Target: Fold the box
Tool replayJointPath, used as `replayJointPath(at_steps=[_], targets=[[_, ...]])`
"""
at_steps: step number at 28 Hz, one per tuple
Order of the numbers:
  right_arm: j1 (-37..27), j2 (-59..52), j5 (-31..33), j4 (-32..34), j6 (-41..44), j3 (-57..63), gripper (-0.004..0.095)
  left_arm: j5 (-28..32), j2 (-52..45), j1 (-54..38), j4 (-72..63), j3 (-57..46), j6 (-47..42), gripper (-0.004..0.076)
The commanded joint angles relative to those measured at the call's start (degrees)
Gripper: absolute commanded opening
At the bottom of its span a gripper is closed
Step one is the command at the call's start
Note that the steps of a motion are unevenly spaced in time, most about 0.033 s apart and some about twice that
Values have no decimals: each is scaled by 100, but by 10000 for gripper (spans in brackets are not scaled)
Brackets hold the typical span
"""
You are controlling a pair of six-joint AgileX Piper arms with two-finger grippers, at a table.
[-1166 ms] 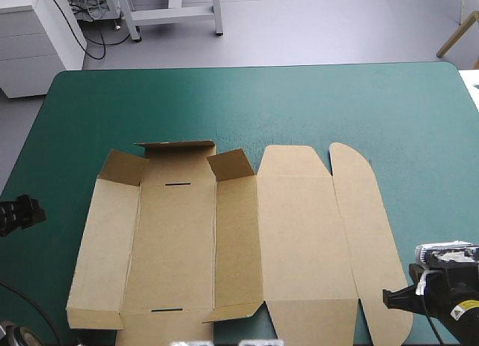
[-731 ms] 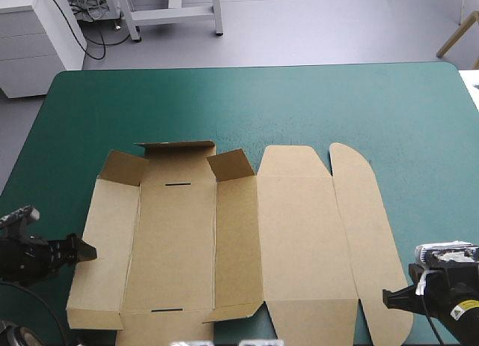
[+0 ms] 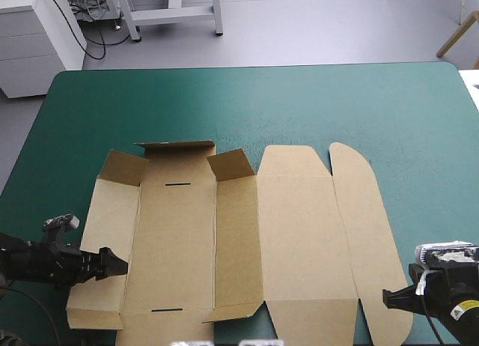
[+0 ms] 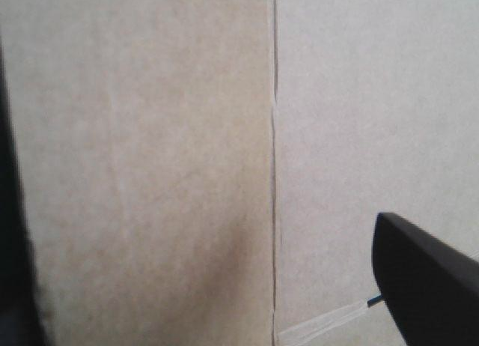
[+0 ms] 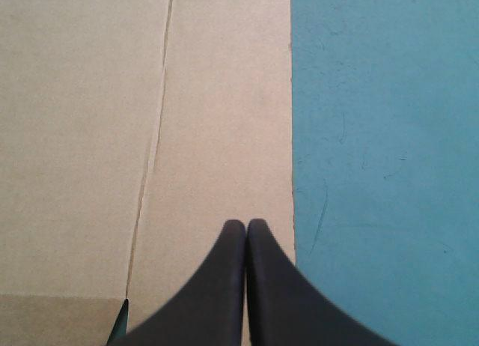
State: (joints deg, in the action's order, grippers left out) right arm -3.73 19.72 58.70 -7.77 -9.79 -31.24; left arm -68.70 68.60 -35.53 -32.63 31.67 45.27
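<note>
Box (image 3: 239,241): brown board, a cut sheet lying flat on the teal-green table (image 3: 262,99), toward 6 o'clock of its top. Condition: unfolded, with only the small end tabs (image 3: 230,165) along the sheet's 11 o'clock end standing a little raised. Contents: none (no walls are up, so it cannot hold anything as yet).

Left end effector (image 3: 114,263): at 8 o'clock of the sheet, over the outer side panel (image 3: 105,226). Its black fingers are spread apart and grip nothing. The crease (image 4: 274,174) beside that panel runs ahead of it. Judged purpose: placed to lift the panel as a first wall.

Right end effector (image 3: 389,296): at 4 o'clock of the sheet, fingers closed together to a point and empty. The tips sit over the rounded flap (image 3: 374,234), just inside its outer edge. Judged purpose: waiting above the sheet while the left arm works. There is no contact with the board.
</note>
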Motion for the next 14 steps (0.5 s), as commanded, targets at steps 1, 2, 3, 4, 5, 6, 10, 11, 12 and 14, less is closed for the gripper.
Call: replayJointPath(at_steps=[1, 2, 3, 4, 5, 6, 10, 11, 12, 14], targets=[[16, 54, -330, -39, -42, -130, -19, -357, -89, 69, -216, 99, -38, 664], [16, 54, -330, -39, -42, -130, -19, -393, -89, 69, -216, 99, -48, 631], [16, 54, -330, -39, -42, -130, -19, -433, -89, 69, -216, 99, -48, 606], [16, 54, -330, -39, -42, -130, -19, -470, -89, 69, -216, 99, -48, 555], [16, 54, -330, -39, -42, -130, -19, -514, -89, 69, -216, 99, -14, 512], [16, 54, -330, -39, -42, -130, -19, -560, -89, 69, -216, 99, -12, 449], [16, 54, -330, -39, -42, -130, -20, -591, -89, 69, -202, 99, -1, 190], [16, 54, -330, -39, -42, -130, -20, -591, -89, 69, -170, 99, -1, 148], [16, 54, -330, -39, -42, -130, -19, -591, -89, 69, -131, 99, -1, 102], [16, 54, -330, -39, -42, -130, -20, -591, -89, 69, -40, 99, -1, 34]])
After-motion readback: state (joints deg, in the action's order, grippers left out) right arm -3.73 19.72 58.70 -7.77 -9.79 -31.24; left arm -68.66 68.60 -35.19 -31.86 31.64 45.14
